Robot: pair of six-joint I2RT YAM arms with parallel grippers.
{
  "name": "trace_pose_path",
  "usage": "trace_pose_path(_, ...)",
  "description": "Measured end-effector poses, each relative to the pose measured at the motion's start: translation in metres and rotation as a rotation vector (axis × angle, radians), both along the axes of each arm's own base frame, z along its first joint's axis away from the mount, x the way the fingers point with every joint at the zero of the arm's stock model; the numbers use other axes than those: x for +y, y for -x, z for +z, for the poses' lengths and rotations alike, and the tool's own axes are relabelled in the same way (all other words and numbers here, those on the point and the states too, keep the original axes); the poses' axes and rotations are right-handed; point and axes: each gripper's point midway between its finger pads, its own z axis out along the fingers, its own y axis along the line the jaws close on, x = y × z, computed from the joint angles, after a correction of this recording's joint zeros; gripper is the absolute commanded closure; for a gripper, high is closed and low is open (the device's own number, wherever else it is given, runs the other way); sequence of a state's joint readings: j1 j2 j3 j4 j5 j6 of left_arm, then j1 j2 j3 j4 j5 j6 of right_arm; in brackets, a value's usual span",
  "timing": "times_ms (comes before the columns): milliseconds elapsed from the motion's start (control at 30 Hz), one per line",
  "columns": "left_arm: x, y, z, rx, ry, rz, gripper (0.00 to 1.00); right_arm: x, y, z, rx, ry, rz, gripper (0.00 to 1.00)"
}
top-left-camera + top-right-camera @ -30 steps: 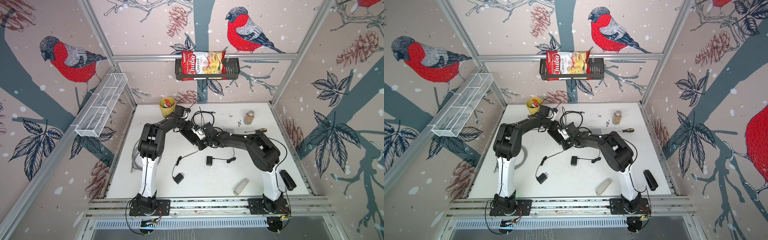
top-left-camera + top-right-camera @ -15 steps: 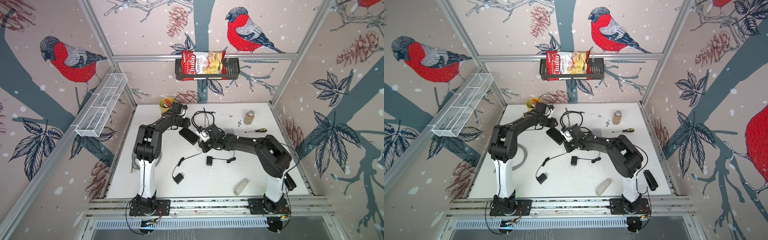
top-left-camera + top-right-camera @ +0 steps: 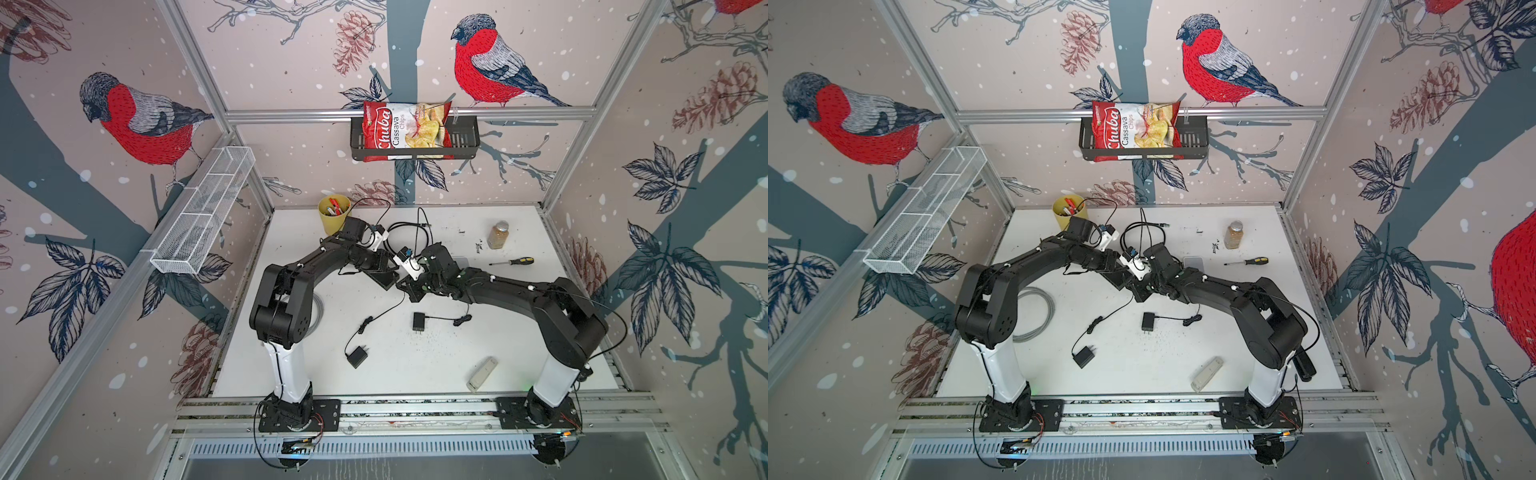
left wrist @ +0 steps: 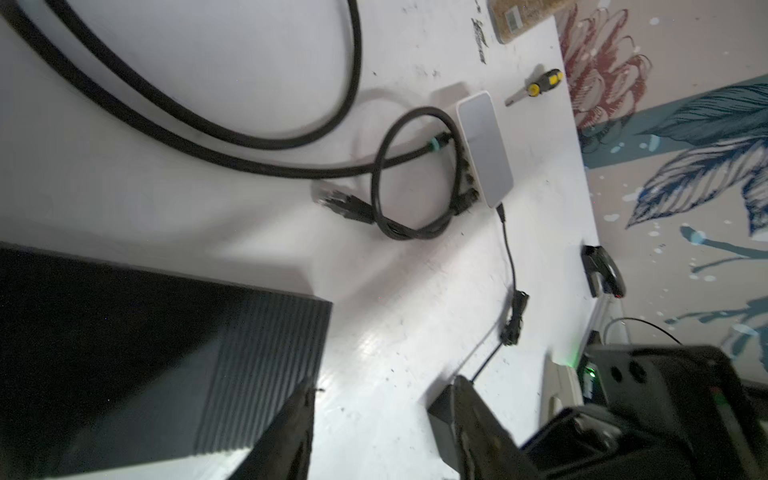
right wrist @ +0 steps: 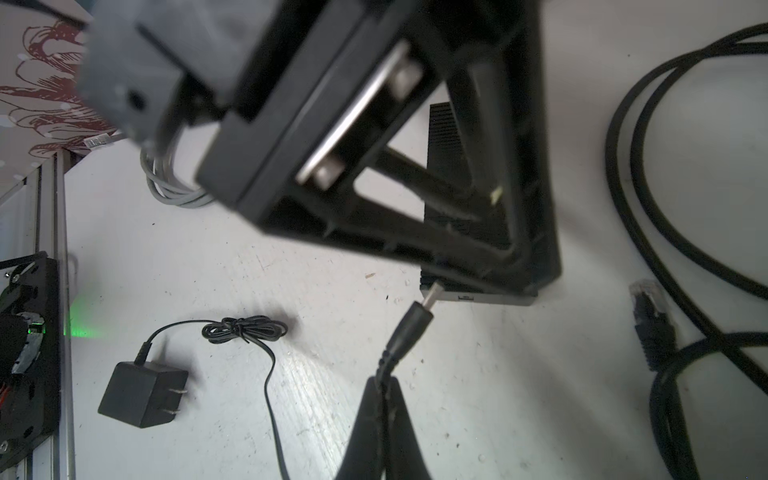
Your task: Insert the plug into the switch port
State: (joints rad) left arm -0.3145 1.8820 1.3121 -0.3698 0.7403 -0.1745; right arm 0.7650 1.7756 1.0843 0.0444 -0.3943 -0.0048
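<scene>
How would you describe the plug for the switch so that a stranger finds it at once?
Near the middle of the white table lies a ribbed black switch. At its edge the right gripper pinches the plug: a small round black barrel with a bare metal tip, unlike the square wall adapters lying nearby.

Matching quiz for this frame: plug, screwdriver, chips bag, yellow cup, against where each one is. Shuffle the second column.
Things:
1. plug
2. screwdriver
3. chips bag
4. yellow cup

Places:
a. in the wall basket
b. lying flat on the table, right side
c. in the shut right gripper, tip at the black box
d. back-left corner of the table

Pairs: 1-c, 2-b, 3-a, 4-d
</scene>
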Motion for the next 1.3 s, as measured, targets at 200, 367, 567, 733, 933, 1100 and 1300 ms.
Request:
trace_pose_path(200, -0.009, 0.008, 0.010, 0.018, 0.072, -0.042, 0.51, -0.001, -0.002, 0.000, -0.011, 0.001, 0.008, 0.97)
trace_pose_path(367, -0.011, 0.012, 0.012, 0.014, 0.082, -0.065, 0.58, -0.003, -0.004, 0.001, -0.012, 0.001, 0.001, 0.98)
trace_pose_path(567, -0.011, 0.017, 0.011, 0.025, 0.085, -0.081, 0.68, -0.004, -0.007, 0.000, -0.014, 0.001, -0.005, 0.98)
trace_pose_path(733, -0.011, 0.019, 0.010, 0.028, 0.085, -0.093, 0.73, -0.005, -0.009, -0.001, -0.015, 0.003, -0.012, 0.98)
trace_pose_path(933, -0.011, 0.021, 0.010, 0.029, 0.083, -0.097, 0.73, -0.006, -0.011, -0.002, -0.016, 0.006, -0.019, 0.98)
trace_pose_path(1100, -0.011, 0.021, 0.009, 0.031, 0.082, -0.098, 0.80, -0.008, -0.013, -0.004, -0.018, 0.014, -0.030, 0.98)
trace_pose_path(1300, -0.011, 0.022, 0.006, 0.037, 0.081, -0.099, 0.77, -0.008, -0.014, -0.002, -0.022, 0.013, -0.032, 0.98)
